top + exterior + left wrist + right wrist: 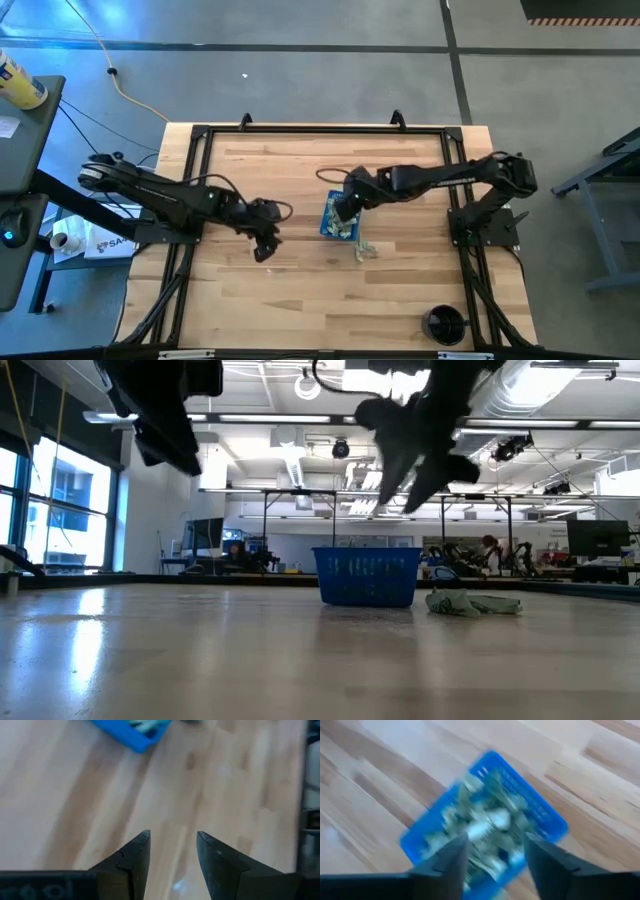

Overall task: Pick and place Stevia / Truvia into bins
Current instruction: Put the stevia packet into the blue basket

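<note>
The blue bin (338, 222) stands near the table's middle, and several pale green and white Stevia sachets (485, 822) lie inside it. A small crumpled heap of sachets (366, 250) lies on the wood just near and right of the bin (367, 575); the low view shows the same heap (470, 603). My right gripper (495, 840) hangs open above the bin, clear of it in the low view (415, 480). My left gripper (265, 245) is open over bare wood to the bin's left (172, 837), with a corner of the bin (132, 735) ahead of it.
A round black cup (444, 323) stands near the table's near right corner. Black frame rails (196, 190) run along the table's left, right and far sides. Bare wood (300, 300) stretches across the near half of the table.
</note>
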